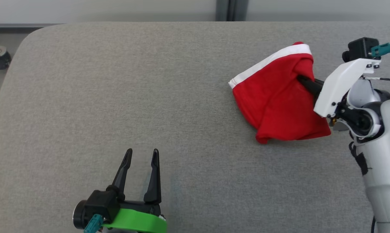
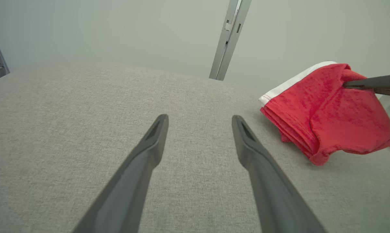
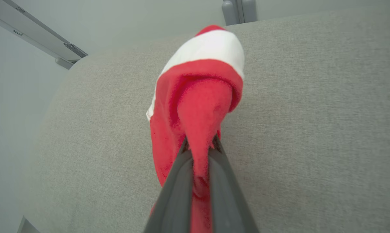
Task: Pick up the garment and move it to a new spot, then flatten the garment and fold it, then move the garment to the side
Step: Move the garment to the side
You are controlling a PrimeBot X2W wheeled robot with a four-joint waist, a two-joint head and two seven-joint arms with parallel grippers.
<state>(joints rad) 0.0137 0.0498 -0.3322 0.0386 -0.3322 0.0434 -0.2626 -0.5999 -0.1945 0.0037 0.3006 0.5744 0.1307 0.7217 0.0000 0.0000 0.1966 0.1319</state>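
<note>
No readable text, labels, brands, numbers or signs anywhere in views.

The tabletop is plain grey woven fabric, with a rounded corner at the far left. Behind it there's a pale wall with a grey metal post running up it, plus a small dark bracket off the left edge.

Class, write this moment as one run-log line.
phase: pick-up | right claw: shut on red garment, bunched at grey table right side | left claw: open, apart from it
</note>
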